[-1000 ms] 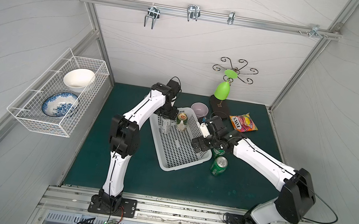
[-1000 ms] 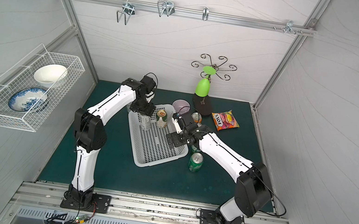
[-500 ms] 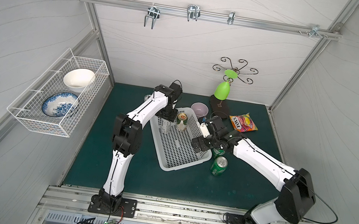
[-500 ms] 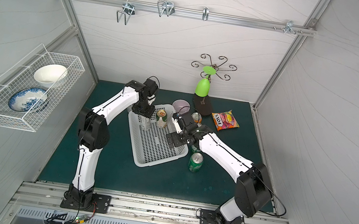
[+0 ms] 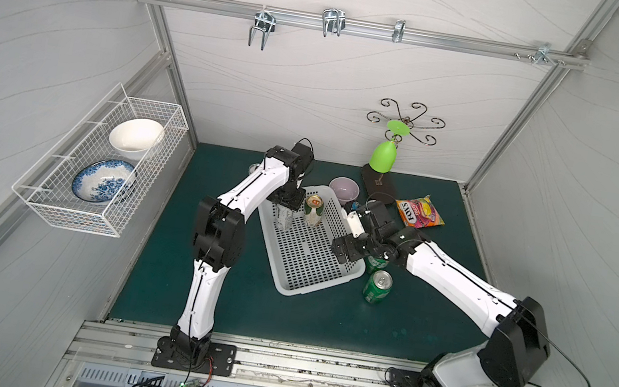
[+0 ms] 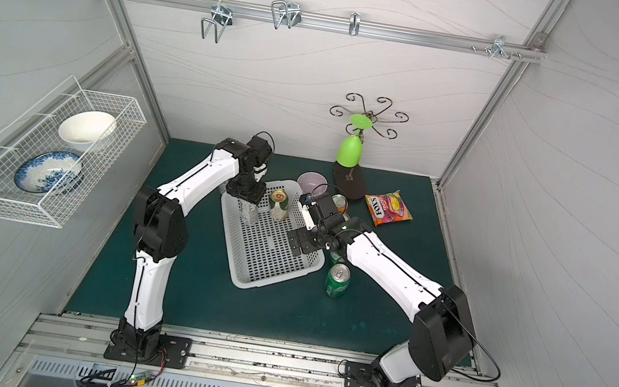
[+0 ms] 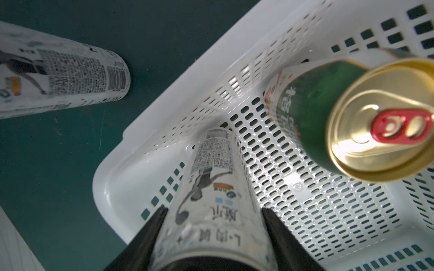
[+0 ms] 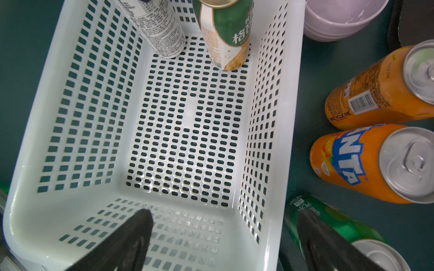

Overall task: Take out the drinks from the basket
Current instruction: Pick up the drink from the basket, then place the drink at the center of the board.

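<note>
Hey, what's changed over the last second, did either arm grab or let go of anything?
The left end effector closed on the slim silver-white can standing in the basket, after that arm shifted slightly; the can is not lifted yet. Unchanged: the right end effector, open astride the basket's wall, the cream-and-green can inside, and the cans outside.

- Slim silver-white can, in basket: top hidden under left gripper in both top views.
- 2nd slim can: cut off by picture edge; mostly behind left arm in top views.
- Green can: partly behind blurred finger of right gripper.
- Orange can, orange Fanta can: lids cut off at picture edge.
</note>
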